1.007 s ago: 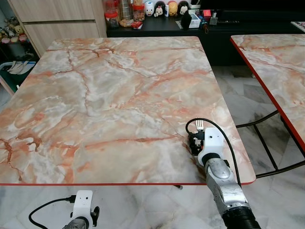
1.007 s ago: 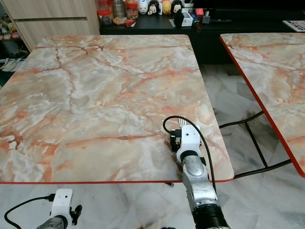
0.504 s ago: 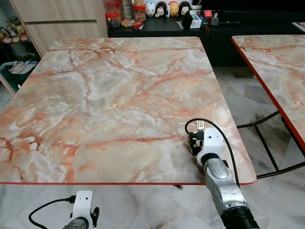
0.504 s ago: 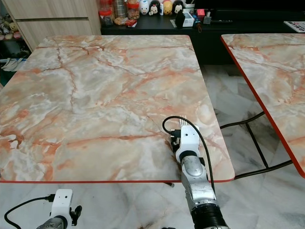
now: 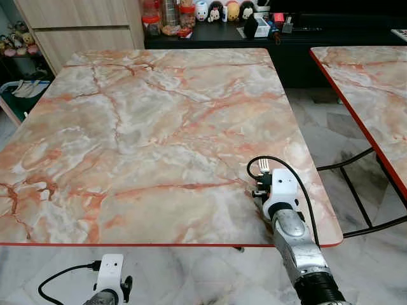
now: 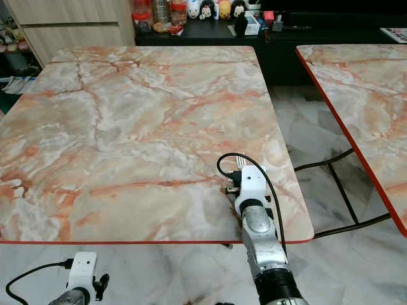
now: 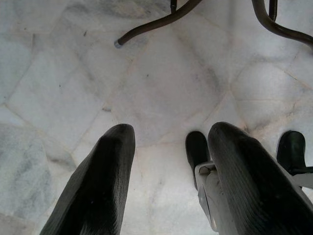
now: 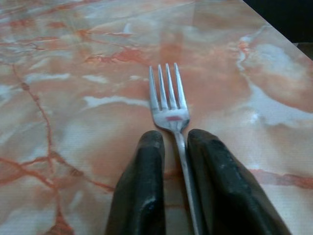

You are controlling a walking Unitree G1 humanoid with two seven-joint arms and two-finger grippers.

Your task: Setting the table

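The broad orange-veined marble bench with a red rim (image 5: 159,121) is carrying nothing but the robot's work near its front right corner. There the right hand (image 8: 172,147) is hovering low over the surface, its two black fingers (image 8: 142,191) parted around the handle of a slim silver metal fork (image 8: 167,100), tines pointing toward the far edge, probably after laying it flat. The left hand (image 7: 168,161) is hanging idle over the pale floor, fingers parted and gripping nothing.
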